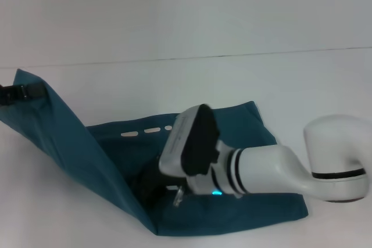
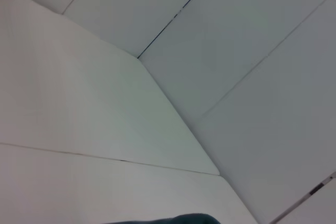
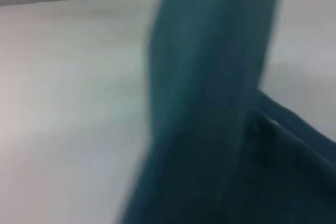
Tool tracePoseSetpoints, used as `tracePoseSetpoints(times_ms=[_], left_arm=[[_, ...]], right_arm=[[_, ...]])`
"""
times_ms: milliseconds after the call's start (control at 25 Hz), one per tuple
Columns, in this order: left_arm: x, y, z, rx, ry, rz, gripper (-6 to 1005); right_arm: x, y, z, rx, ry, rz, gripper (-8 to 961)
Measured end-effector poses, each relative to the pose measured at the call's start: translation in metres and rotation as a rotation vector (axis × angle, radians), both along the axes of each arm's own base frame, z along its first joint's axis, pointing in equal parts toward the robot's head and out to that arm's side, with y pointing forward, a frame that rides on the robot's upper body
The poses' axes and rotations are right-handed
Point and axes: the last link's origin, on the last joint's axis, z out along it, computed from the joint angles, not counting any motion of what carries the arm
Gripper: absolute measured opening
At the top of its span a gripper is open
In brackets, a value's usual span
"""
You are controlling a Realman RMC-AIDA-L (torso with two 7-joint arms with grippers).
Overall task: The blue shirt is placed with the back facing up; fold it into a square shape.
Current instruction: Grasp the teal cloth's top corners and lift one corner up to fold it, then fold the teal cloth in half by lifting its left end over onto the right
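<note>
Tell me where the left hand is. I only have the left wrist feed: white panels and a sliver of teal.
Observer: In the head view the left hand is at the far left, holding a corner of the blue shirt raised off the table.
Operator: Report the right arm.
Observer: The right hand is down on the shirt's middle, beside the crease where the flap rises.
Operator: Describe the cloth.
Observer: A taut flap slopes from the raised corner down to the near edge; the rest lies flat.
</note>
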Motion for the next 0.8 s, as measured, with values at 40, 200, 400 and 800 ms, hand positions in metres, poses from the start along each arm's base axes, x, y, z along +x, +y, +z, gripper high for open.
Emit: tracePoseSetpoints(times_ms=[40, 200, 400, 800], left_arm=[[0.001, 0.000, 0.000, -0.001, -0.002, -0.007, 7], [0.008, -0.002, -0.001, -0.007, -0.023, -0.051, 8], [0.027, -0.002, -0.005, -0.037, -0.069, -0.142, 9], [0.125, 0.021, -0.079, -0.164, -0.191, -0.386, 24]], right_arm=[[0.003, 0.002, 0.002, 0.017, 0.007, -0.015, 2], [0.018, 0.013, 0.017, 0.118, 0.069, -0.096, 3], [0.053, 0.032, 0.057, 0.284, 0.210, -0.237, 3], [0.127, 0.037, 0.142, 0.463, 0.331, -0.411, 2]])
